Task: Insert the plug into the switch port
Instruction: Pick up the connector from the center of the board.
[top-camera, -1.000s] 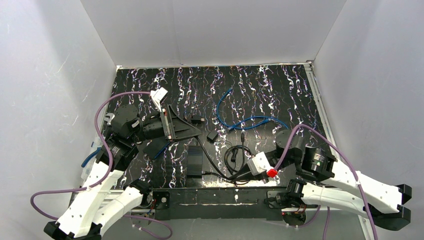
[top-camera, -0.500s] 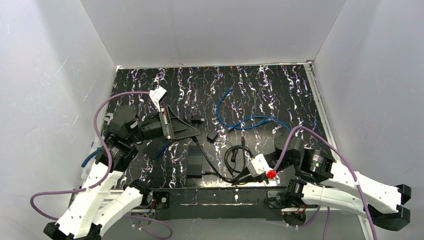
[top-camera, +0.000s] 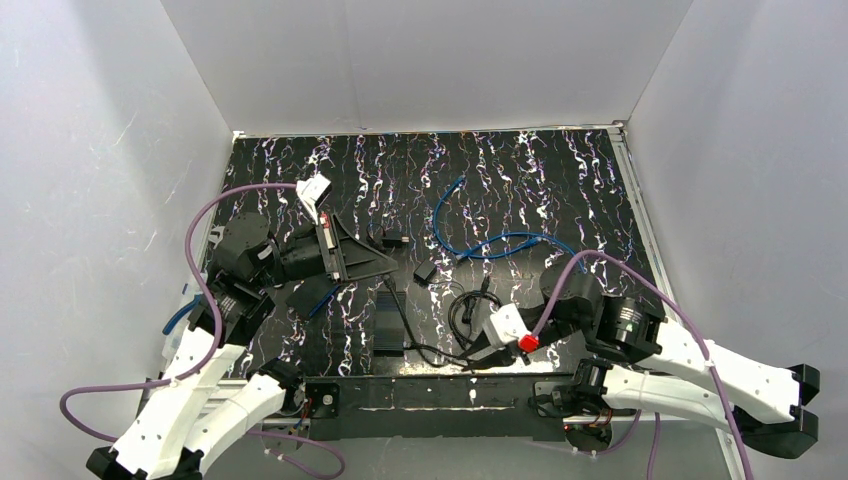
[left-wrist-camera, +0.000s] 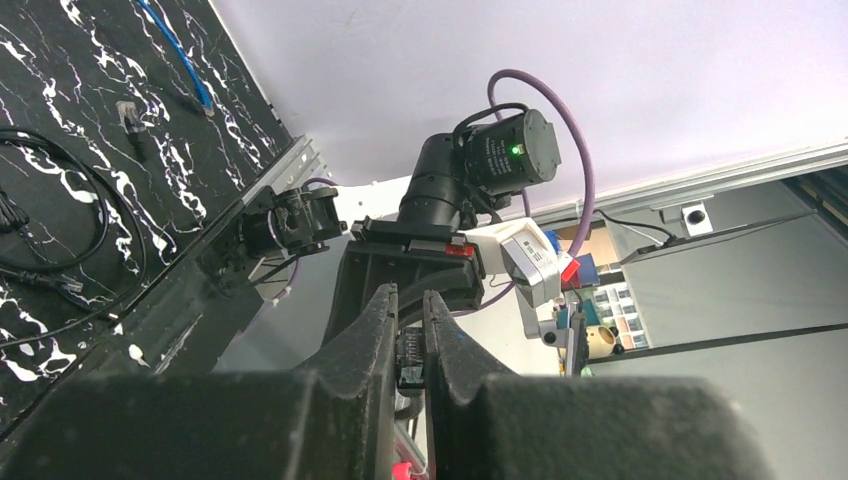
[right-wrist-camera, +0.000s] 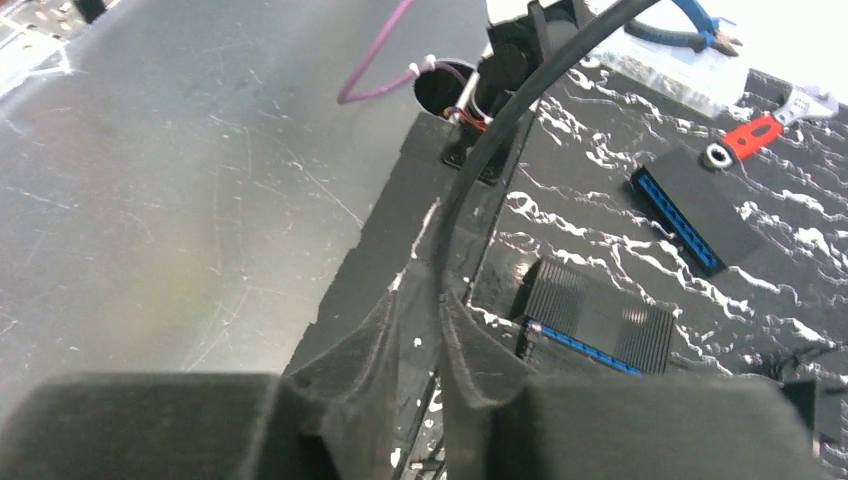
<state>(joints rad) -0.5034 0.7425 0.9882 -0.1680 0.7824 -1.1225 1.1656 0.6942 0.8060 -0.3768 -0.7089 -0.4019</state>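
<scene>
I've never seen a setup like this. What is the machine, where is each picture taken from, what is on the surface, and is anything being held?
These are two robot arms bolted to the near edge of a black marbled table, each ending in a two-finger gripper. The wide picture looks down from above and behind the arms. The other two pictures come from a camera on each wrist, so each one shows its own fingers at the bottom.

On the table lie a black network switch, a loose blue cable and a black cable.

The left gripper is shut on a small thing that looks like the plug. The black cable runs between the fingers of the right gripper, but I cannot tell whether they are clamping it.
</scene>
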